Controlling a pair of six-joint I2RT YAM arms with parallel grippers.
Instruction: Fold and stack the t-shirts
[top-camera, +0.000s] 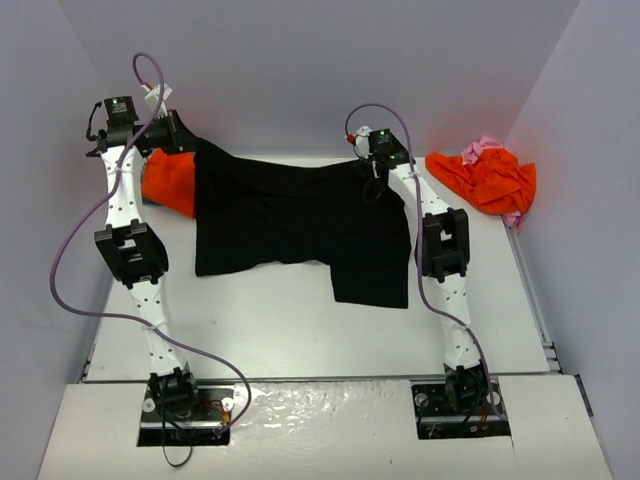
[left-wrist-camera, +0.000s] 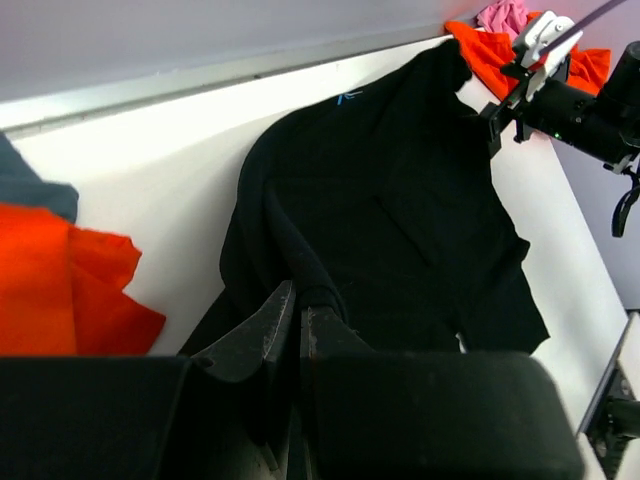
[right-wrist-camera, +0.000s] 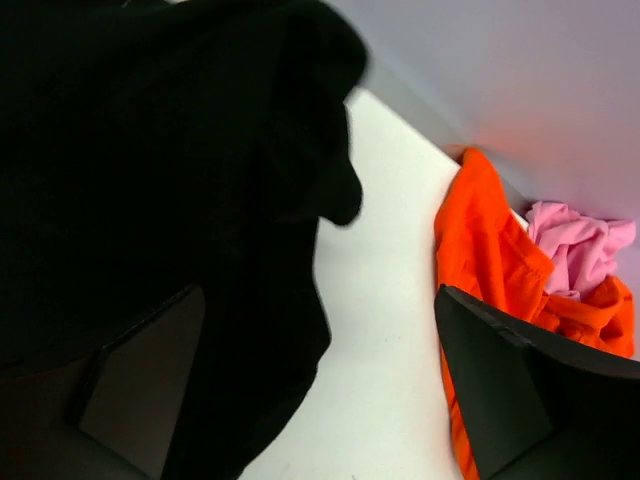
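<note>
White arms (top-camera: 124, 205), black joints (top-camera: 131, 252), purple cables (top-camera: 53, 272), black left claw (left-wrist-camera: 297, 305).

A white desk (top-camera: 300, 330) fills the bottom of a small, closed-in booth. Behind the desk rises a plain, pale lilac-grey back wall (top-camera: 320, 70). A left wall (top-camera: 40, 220) and a right wall (top-camera: 600, 200) of the same colour flank the desk. A light metal rail (top-camera: 538, 310) runs along the desk's right edge. Against the desk's near edge lies a white, faintly glossy board (top-camera: 330, 430). The light is soft and even, throwing only weak shadows on the desk. Above the desk's far right corner the back wall carries a faint reddish tint.
</note>
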